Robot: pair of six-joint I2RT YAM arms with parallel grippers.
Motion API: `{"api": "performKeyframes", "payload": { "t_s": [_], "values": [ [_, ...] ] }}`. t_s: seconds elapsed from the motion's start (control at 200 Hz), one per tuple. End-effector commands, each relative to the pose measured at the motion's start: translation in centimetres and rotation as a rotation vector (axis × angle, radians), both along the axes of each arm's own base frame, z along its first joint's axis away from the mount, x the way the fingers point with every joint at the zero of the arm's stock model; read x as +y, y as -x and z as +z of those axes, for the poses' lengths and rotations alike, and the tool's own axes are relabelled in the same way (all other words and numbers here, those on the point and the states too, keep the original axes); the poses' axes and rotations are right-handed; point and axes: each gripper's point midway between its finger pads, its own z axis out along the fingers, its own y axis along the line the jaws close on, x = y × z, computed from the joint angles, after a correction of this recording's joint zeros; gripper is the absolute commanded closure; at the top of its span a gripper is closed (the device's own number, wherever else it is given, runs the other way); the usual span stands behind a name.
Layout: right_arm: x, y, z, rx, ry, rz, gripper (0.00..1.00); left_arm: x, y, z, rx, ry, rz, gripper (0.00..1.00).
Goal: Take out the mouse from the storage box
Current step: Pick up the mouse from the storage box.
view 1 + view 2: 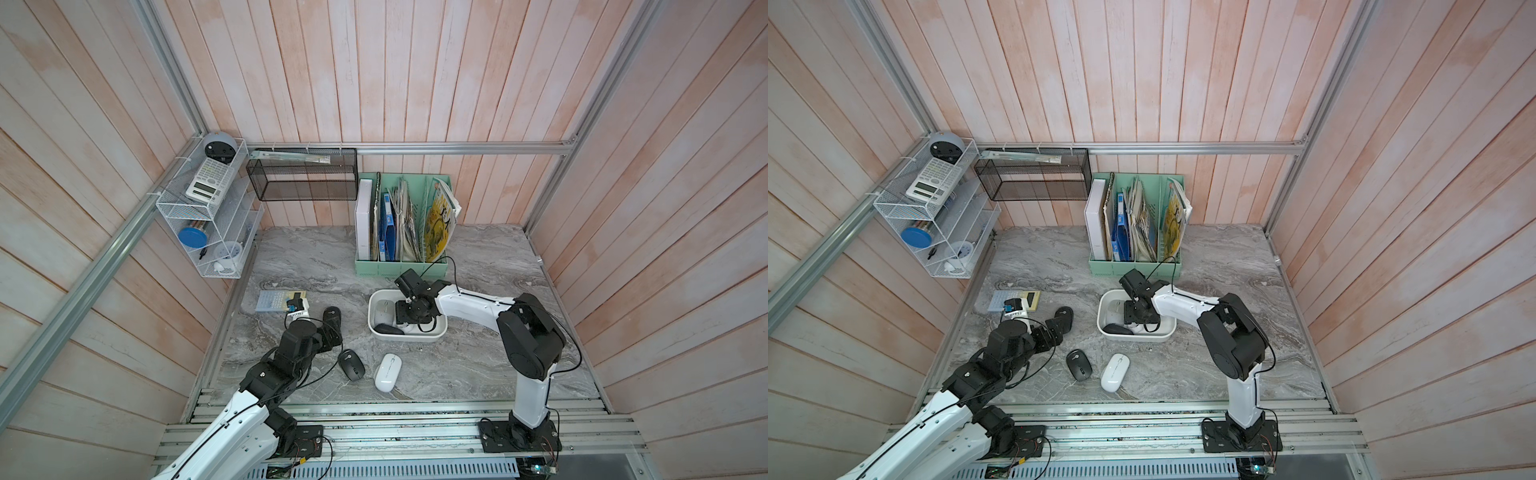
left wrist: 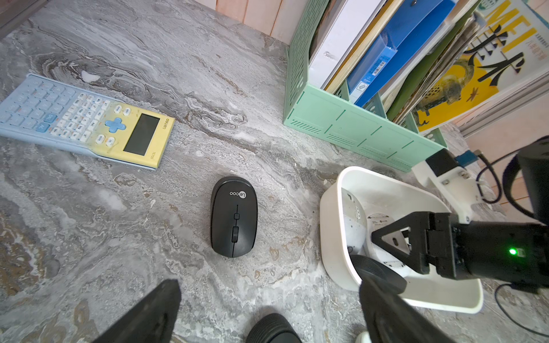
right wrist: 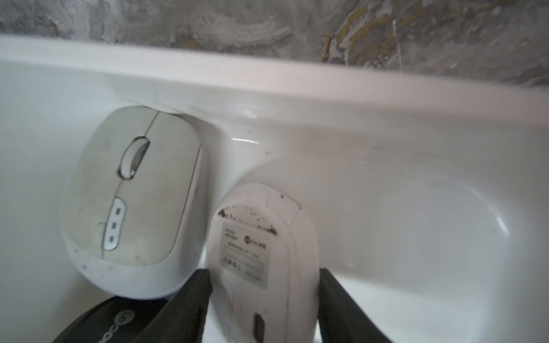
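Note:
The storage box (image 1: 441, 332) (image 1: 1100, 320) (image 2: 329, 208) (image 3: 267, 86) is a shallow white tub on the marble table. My right gripper (image 1: 405, 322) (image 1: 1136, 322) (image 3: 264, 273) reaches down into it. Its two fingers stand part open on either side of a white mouse (image 3: 261, 237) that is turned label side up. A beige mouse (image 3: 133, 202) (image 1: 384, 311) and a black mouse (image 1: 388, 329) (image 3: 113, 323) lie beside it in the box. My left gripper (image 1: 334, 334) (image 2: 270, 294) hangs open over the table left of the box, with nothing between its fingers.
On the table outside the box lie a black mouse (image 1: 332, 313) (image 2: 234, 216), another black mouse (image 1: 351, 365) and a white mouse (image 1: 387, 372). A calculator (image 1: 276, 300) (image 2: 89, 121) lies at the left. A mint-green file holder (image 1: 401, 266) stands behind the box.

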Motion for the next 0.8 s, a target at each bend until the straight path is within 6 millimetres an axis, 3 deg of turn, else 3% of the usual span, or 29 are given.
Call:
{"api": "performKeyframes", "payload": {
  "t_s": [0.0,0.195,0.795],
  "values": [
    [-1.3,1.5,-2.8,0.082,0.088,-0.010,0.38,0.6,0.0,0.1,-0.009,-0.020,0.015,0.00],
    [-0.9,1.5,-3.2,0.097,0.079,-0.008,0.34,0.7,0.1,0.1,-0.010,-0.023,0.017,0.00],
    [-1.0,0.9,0.0,0.000,0.098,0.014,0.64,0.9,0.0,0.2,-0.012,-0.030,0.026,0.00]
  ]
}}
